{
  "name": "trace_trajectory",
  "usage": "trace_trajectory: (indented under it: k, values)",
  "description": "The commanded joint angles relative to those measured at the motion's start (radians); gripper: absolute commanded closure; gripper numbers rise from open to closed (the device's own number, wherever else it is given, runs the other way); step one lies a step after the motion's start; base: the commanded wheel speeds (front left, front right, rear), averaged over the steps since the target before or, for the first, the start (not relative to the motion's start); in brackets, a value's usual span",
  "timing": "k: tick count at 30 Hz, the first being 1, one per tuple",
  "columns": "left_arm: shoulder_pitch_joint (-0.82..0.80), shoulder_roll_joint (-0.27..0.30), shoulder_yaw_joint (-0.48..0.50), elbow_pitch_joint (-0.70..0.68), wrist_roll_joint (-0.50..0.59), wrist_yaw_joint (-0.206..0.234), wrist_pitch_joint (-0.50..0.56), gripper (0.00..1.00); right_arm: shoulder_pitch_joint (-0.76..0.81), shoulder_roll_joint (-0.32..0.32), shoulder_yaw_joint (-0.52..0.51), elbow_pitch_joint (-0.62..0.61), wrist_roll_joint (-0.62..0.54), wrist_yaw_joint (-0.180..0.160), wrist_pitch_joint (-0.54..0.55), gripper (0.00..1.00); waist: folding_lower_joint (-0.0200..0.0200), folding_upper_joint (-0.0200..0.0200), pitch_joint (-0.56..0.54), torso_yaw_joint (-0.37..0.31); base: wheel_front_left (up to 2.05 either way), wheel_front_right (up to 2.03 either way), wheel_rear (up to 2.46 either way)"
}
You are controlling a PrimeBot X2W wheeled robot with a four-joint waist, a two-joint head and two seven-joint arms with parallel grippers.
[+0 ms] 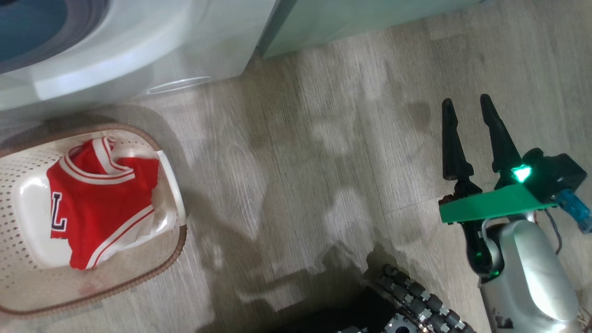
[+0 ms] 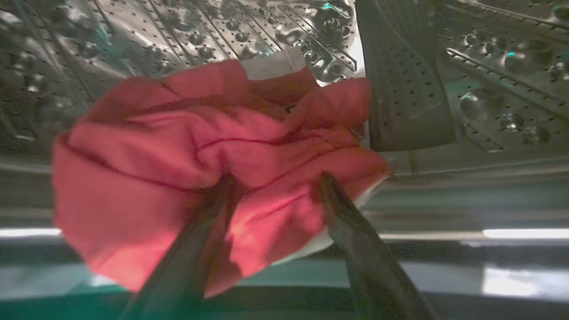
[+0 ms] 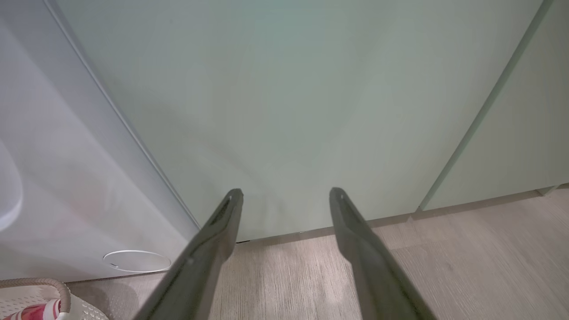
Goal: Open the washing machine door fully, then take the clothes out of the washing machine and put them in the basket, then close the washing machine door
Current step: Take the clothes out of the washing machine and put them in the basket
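Robot's midway through the unloading step. One red top is already lying in the basket, down at 8 o'clock of the head view, with the washing machine up around 11.

The left gripper is inside the steel drum. Its fingers are spread as wide as they go, tips pushed into a crumpled red bundle that runs from centre out toward 9 o'clock in its wrist view. Nothing clamped, by the look of it. The right gripper hangs at 3 o'clock over the floor, wide open and empty, pointing at a pale green cabinet.

Next move, probably: squeeze shut on a proper fold of fabric rather than a loose edge, then back out clear of the drum lip and swing over to the basket. Shutting the machine comes after that.
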Motion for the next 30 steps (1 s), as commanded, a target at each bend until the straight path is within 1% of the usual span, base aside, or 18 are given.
trace_trajectory:
  k: [1, 3, 4, 7, 10, 13, 15, 16, 19, 20, 22, 30]
  values:
    - [-0.013, 0.057, 0.008, -0.004, -0.005, 0.004, 0.024, 0.08, -0.002, 0.005, 0.017, -0.031, 0.006, -0.001, -0.006, 0.00, 0.0000, 0.0000, 0.008, -0.006, 0.00, 0.00, 0.00]
    - [-0.008, 0.060, 0.008, 0.003, -0.009, 0.005, 0.028, 0.85, -0.004, 0.006, 0.015, -0.029, 0.005, -0.001, -0.006, 0.00, 0.0000, 0.0000, 0.009, -0.008, 0.00, 0.00, 0.00]
    - [-0.004, 0.060, 0.007, 0.005, -0.011, 0.006, 0.025, 1.00, -0.004, 0.006, 0.013, -0.028, 0.005, -0.001, -0.006, 0.00, 0.0000, 0.0000, 0.008, -0.008, 0.00, 0.00, 0.00]
    - [0.014, 0.058, 0.004, 0.011, -0.014, 0.011, 0.015, 1.00, -0.006, 0.006, 0.011, -0.024, 0.002, -0.001, -0.006, 0.00, 0.0000, 0.0000, -0.002, -0.007, 0.00, 0.00, 0.00]
    - [0.034, 0.043, 0.002, 0.014, -0.021, 0.011, -0.021, 1.00, -0.003, 0.006, 0.004, -0.022, -0.002, -0.001, -0.006, 0.00, 0.0000, 0.0000, -0.020, 0.001, 0.00, 0.00, 0.00]
    - [0.060, 0.020, 0.003, 0.015, -0.033, 0.005, -0.074, 1.00, 0.004, 0.006, 0.001, -0.018, -0.006, -0.001, -0.006, 0.00, 0.0000, 0.0000, -0.051, 0.012, 0.00, 0.00, 0.00]
    - [0.082, -0.001, 0.008, 0.016, -0.047, -0.009, -0.113, 1.00, 0.012, 0.005, -0.001, -0.013, -0.007, -0.001, -0.006, 0.00, 0.0000, 0.0000, -0.078, 0.021, 0.00, 0.00, 0.00]
    - [0.082, -0.001, 0.008, 0.016, -0.047, -0.009, -0.113, 1.00, 0.012, 0.005, -0.001, -0.013, -0.007, -0.001, -0.006, 0.00, 0.0000, 0.0000, -0.078, 0.021, 0.00, 0.00, 0.00]
    - [0.127, -0.033, 0.007, 0.017, -0.060, -0.032, -0.177, 1.00, 0.032, -0.002, -0.003, -0.006, -0.009, -0.001, -0.006, 0.00, 0.0000, 0.0000, -0.130, 0.036, 0.00, 0.00, 0.00]
    - [0.166, -0.061, 0.001, 0.018, -0.065, -0.051, -0.220, 1.00, 0.048, -0.007, -0.008, 0.000, -0.008, -0.001, -0.006, 0.00, 0.0000, 0.0000, -0.169, 0.047, 0.00, 0.00, 0.00]
    - [0.206, -0.088, -0.011, 0.016, -0.063, -0.074, -0.275, 1.00, 0.065, -0.009, -0.011, 0.006, -0.008, -0.001, -0.006, 0.00, 0.0000, 0.0000, -0.211, 0.057, 0.00, 0.00, 0.00]
    - [0.384, -0.186, -0.057, 0.014, -0.053, -0.104, -0.420, 1.00, 0.129, -0.024, -0.001, 0.022, -0.006, -0.001, -0.006, 0.00, 0.0000, 0.0000, -0.367, 0.099, 0.00, 0.00, 0.00]
